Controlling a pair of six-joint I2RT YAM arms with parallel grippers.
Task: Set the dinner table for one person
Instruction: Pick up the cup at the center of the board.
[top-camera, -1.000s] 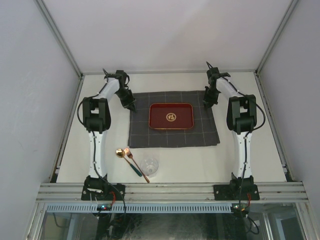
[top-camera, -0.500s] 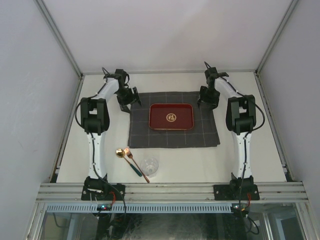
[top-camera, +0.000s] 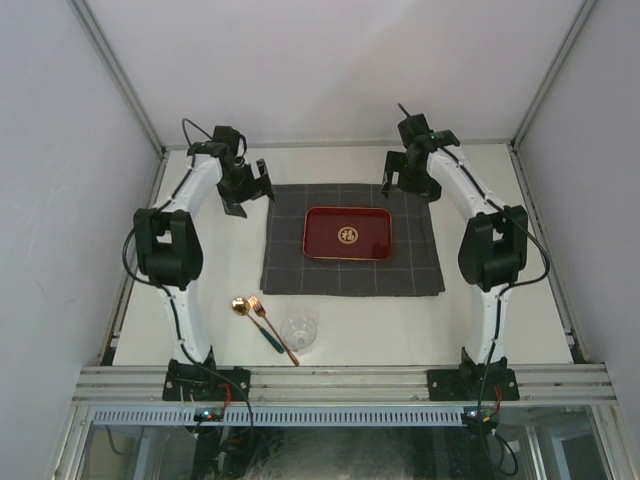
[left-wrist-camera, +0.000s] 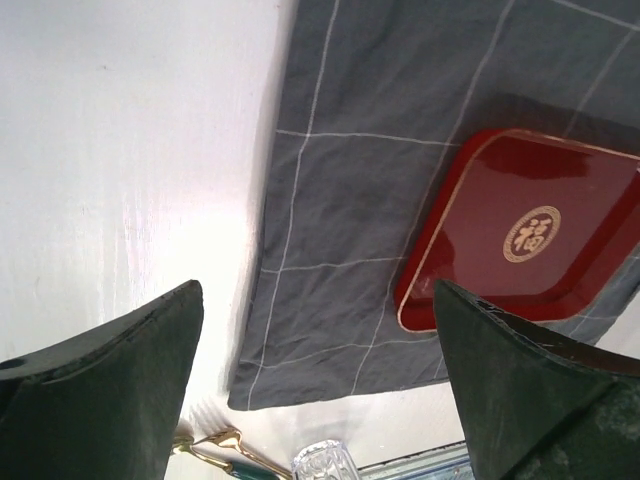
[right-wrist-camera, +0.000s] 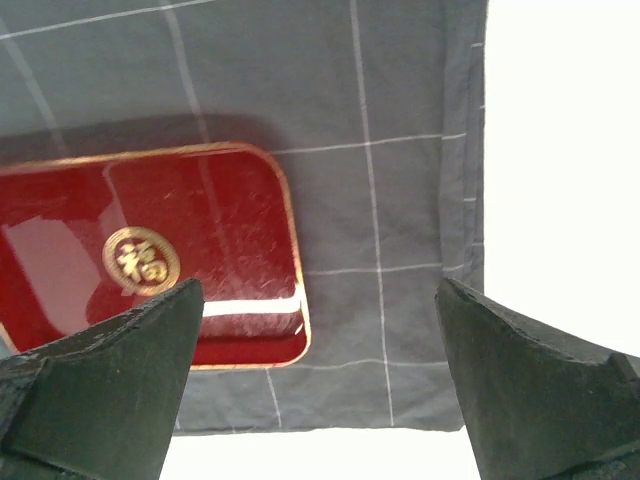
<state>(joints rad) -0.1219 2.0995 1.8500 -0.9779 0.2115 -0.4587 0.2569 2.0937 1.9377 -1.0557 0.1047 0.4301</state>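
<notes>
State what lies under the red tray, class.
The tray sits on a dark grey checked cloth, spread on the white table. The cloth patch directly beneath the tray is covered, so it cannot be seen.

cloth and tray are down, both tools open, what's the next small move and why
Probably swing the left tool back toward the glass: it stands with the fork and spoon near the left base, off the cloth, where only the tray sits. The open left tool holds nothing.
</notes>
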